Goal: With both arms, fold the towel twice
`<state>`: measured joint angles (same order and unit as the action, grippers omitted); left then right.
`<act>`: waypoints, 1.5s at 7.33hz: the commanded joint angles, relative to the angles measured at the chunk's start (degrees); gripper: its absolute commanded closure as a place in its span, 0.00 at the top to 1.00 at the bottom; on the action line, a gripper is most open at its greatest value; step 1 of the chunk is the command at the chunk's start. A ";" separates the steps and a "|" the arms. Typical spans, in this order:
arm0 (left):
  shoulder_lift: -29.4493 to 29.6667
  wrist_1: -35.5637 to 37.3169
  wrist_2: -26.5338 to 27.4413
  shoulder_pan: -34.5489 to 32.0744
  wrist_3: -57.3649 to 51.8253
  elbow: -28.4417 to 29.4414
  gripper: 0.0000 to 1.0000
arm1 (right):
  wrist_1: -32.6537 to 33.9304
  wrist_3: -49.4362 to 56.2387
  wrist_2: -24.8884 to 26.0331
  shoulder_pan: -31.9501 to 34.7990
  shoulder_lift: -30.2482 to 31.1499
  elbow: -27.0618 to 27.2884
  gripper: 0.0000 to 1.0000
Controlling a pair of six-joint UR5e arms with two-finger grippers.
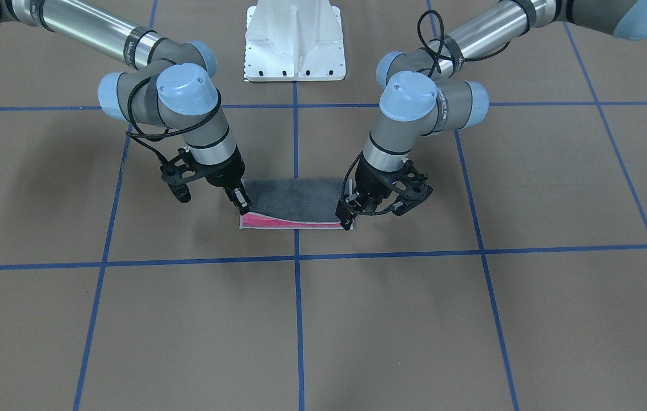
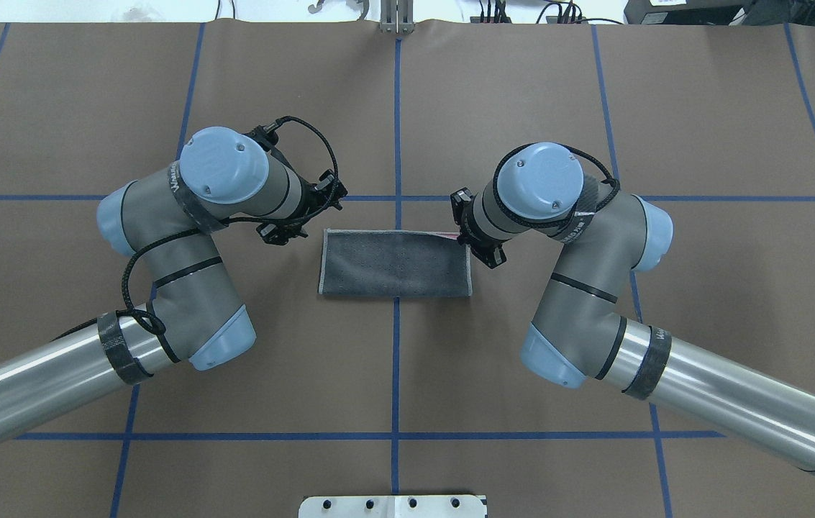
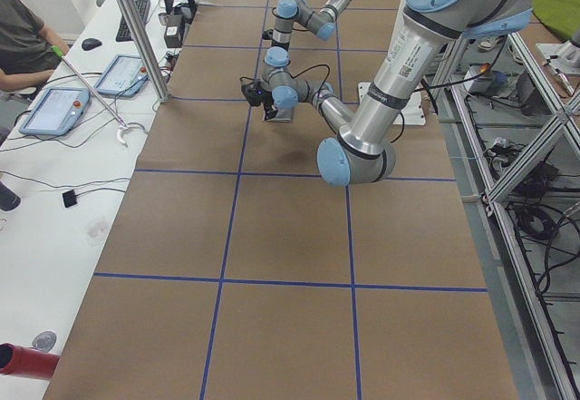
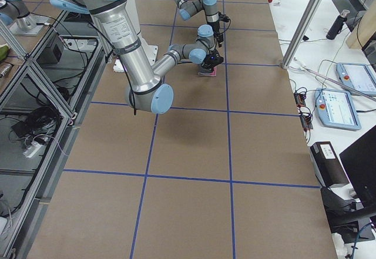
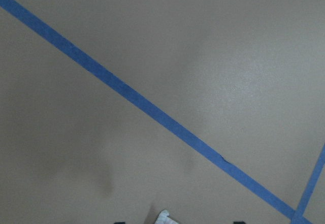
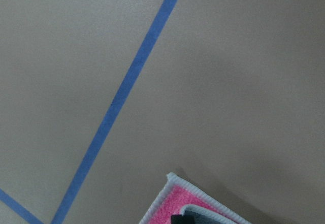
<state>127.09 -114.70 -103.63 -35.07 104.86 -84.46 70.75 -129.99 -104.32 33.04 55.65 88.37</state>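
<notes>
towel: folded in 2 on bench, grey up, pink strip at far edge | right gripper: pinching 1 grey corner | left gripper: at other corner, grip cannot tell

The towel sits mid-worktop, a gripper at either end.
I see the left gripper at its left corner, the right gripper at its right (both corners toward the far edge).
</notes>
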 commanded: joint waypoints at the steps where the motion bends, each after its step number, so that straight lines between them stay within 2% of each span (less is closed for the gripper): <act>1: 0.00 0.00 0.00 0.00 0.00 0.00 0.77 | 0.00 0.00 -0.18 0.00 0.16 0.13 0.00; 4: 0.00 0.00 -0.08 0.00 -0.01 -0.09 0.77 | -0.09 0.09 -0.70 0.00 0.33 0.22 0.00; 5: 0.00 0.00 -0.09 -0.09 0.00 -0.09 0.77 | -0.09 0.26 -0.79 0.00 0.51 0.48 0.39; 6: 0.00 0.00 -0.09 -0.09 0.08 -0.18 0.77 | 0.00 0.26 -0.53 0.00 1.47 2.05 0.99; 9: 0.00 0.09 -0.17 -0.09 0.26 -0.44 0.77 | 0.53 -0.43 -0.45 0.09 5.43 7.94 1.00; 11: 0.00 0.26 -1.74 -0.70 0.35 -1.14 0.77 | 0.44 -3.31 1.04 -2.62 5.43 7.95 1.00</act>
<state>127.09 -114.58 -104.25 -35.33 105.17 -85.13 71.24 -131.18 -104.29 32.10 60.90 96.07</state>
